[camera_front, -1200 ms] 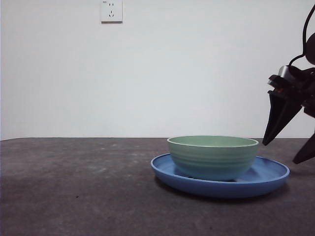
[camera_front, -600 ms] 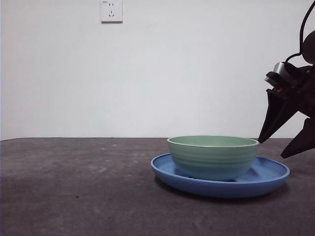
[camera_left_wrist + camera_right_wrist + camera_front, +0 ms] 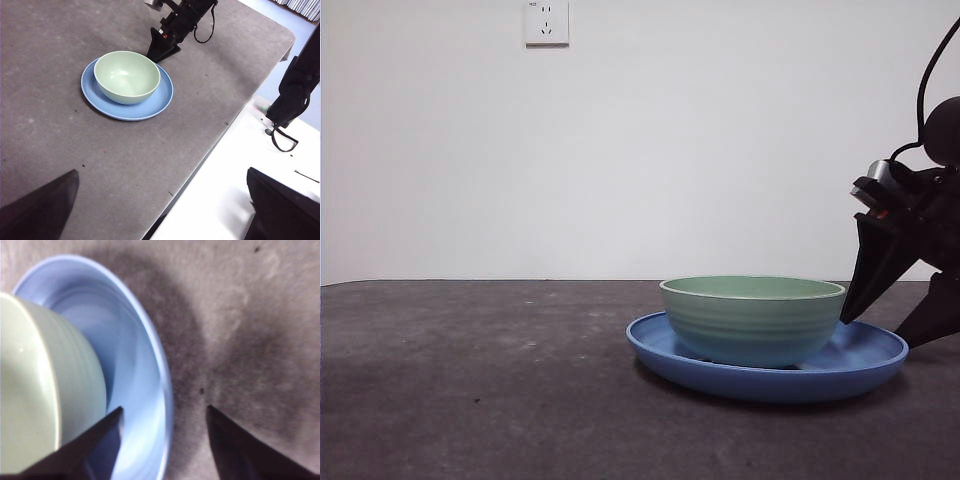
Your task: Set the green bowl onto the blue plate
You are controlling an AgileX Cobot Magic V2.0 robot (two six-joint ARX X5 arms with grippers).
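Bowl [image 3: 752,318]: sits upright inside the plate [image 3: 865,362]; placement looks done
Right gripper [image 3: 892,318]: jaws apart, empty, straddling the plate's rim
Left gripper [image 3: 160,210]: wide open, empty, well apart
Left: retreat only

Right gripper [image 3: 892,328] low, jaws parted, left gripper [image 3: 160,200] raised, jaws spread

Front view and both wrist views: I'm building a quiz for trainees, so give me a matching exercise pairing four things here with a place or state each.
Things:
1. pale mint-green ribbed bowl
2. wide glossy blue plate
3. right gripper
4. left gripper

States:
A. open, empty, high and far from the dishes
B. lies flat on the dark table
C. open, jaws straddling the plate's rim, beside the bowl
D. sits upright on the plate

Pairs: 1-D, 2-B, 3-C, 4-A
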